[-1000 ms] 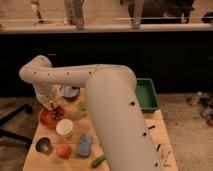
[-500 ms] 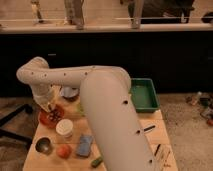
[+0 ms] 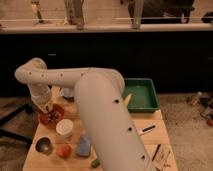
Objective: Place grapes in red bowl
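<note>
My white arm [image 3: 100, 105] sweeps across the wooden table [image 3: 145, 122], elbow bent at the far left, and carries my gripper [image 3: 48, 107] down over the red bowl [image 3: 51, 116] at the table's left edge. My fingers are pressed together just above the bowl's rim; whether anything is pinched between them I cannot tell. Dark round shapes that look like the grapes [image 3: 51, 117] lie inside the red bowl, right beneath my fingertips.

Just in front of the bowl stands a white cup [image 3: 64, 127], nearly touching it. A small grey metal bowl [image 3: 43, 145] sits nearer the table's front edge on the left, with a round orange-red fruit [image 3: 63, 151] beside it. To the right of the fruit lies a blue-grey cloth [image 3: 83, 146], partly hidden by my arm, and a small green item [image 3: 95, 162] rests near the front edge below it.

On the far right side of the table sits a green tray [image 3: 142, 92]. A dark pen-like object [image 3: 148, 129] lies on the wood near my forearm.
</note>
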Controlling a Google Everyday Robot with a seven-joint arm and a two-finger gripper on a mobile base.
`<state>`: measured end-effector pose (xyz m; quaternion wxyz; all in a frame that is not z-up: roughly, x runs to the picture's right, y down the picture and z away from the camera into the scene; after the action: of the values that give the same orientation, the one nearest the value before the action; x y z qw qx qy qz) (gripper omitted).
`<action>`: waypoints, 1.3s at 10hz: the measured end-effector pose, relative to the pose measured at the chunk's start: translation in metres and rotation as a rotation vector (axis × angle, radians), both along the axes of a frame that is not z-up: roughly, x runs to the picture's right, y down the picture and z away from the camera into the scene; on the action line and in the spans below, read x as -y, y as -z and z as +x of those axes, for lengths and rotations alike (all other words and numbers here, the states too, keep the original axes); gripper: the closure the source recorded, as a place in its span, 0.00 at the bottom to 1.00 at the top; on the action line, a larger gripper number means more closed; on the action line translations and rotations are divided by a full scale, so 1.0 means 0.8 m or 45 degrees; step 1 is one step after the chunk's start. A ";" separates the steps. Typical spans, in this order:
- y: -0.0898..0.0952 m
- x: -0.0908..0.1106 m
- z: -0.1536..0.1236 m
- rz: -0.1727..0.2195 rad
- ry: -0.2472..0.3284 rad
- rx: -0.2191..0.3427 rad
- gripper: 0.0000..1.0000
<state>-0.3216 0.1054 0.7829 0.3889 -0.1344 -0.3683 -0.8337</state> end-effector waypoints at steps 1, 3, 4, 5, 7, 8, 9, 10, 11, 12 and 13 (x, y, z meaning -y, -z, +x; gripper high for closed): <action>-0.004 -0.001 -0.002 -0.008 -0.005 0.004 1.00; -0.012 0.000 -0.005 -0.016 -0.020 0.010 1.00; -0.015 0.001 -0.007 -0.016 -0.028 0.013 1.00; -0.020 0.002 -0.008 -0.016 -0.035 0.012 1.00; -0.029 0.000 -0.008 -0.019 -0.042 0.005 1.00; -0.029 0.001 -0.009 -0.019 -0.043 0.006 0.98; -0.029 0.001 -0.008 -0.019 -0.043 0.005 0.93; -0.029 0.001 -0.008 -0.019 -0.042 0.005 0.82; -0.030 0.001 -0.008 -0.018 -0.043 0.005 0.71; -0.030 0.001 -0.008 -0.019 -0.043 0.005 0.63; -0.030 0.001 -0.008 -0.019 -0.043 0.005 0.51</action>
<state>-0.3282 0.1048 0.8066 0.4011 -0.1296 -0.3773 -0.8246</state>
